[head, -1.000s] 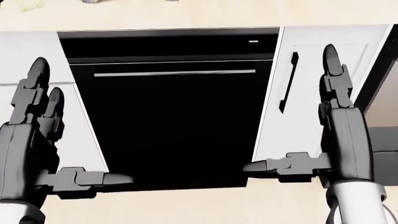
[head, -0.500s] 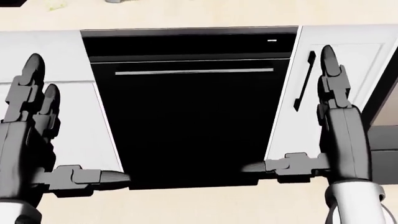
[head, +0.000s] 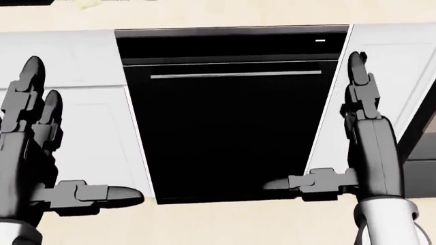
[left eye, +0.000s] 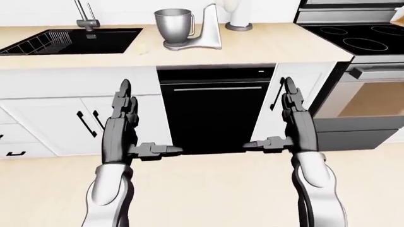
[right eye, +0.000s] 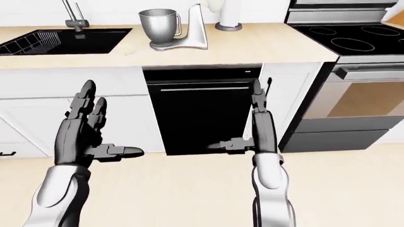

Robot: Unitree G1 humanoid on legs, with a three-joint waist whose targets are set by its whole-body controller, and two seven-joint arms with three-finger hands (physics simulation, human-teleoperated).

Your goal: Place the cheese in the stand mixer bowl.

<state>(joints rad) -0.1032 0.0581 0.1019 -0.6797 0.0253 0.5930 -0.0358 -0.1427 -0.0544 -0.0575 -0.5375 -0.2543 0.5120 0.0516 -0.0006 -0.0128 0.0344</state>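
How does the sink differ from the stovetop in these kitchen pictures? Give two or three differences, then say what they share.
1. The sink lies at the left of the left-eye view; the stovetop at the right.
2. The sink is a sunken basin holding a rack, with a faucet at its top edge; the stovetop is flat, with ring marks.
3. The stovetop tops an oven; white cabinets sit under the sink.

Both are black.

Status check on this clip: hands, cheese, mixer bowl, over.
Left hand and right hand open, empty. Stand mixer bowl on the counter above the dishwasher. Pale bit left of the mixer, maybe cheese; cannot confirm.
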